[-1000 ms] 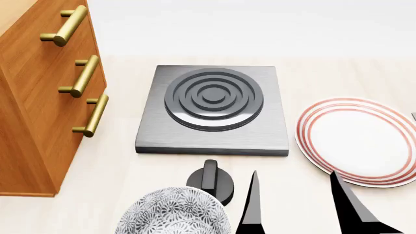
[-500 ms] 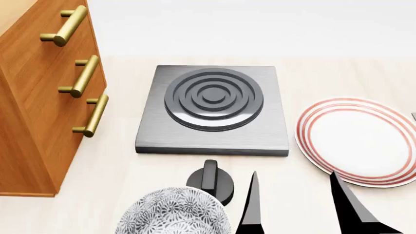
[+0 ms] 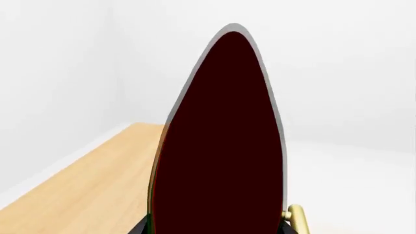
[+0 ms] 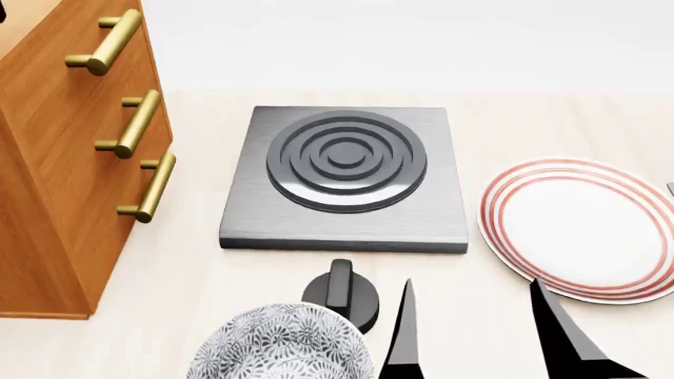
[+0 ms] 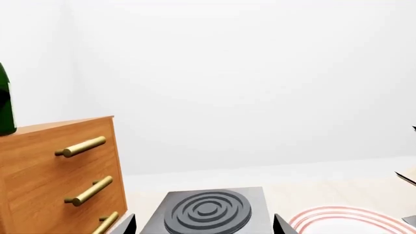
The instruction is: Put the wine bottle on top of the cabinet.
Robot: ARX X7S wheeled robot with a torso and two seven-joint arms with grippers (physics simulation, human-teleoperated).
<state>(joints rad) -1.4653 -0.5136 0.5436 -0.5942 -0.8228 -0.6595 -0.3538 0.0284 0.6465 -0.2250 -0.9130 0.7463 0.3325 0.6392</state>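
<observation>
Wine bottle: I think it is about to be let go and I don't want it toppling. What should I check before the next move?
1. The wine bottle is over the top of the cabinet: ok.
2. Bottle upright: ok in the right wrist view.
3. Base resting fully on the cabinet top: cannot tell, as the bottle is cut off at the picture's edge.
4. Left gripper holding the bottle, jaws on either side of it: ok.
5. Right gripper open, empty and low beside the bowl, away from the cabinet: ok.
</observation>
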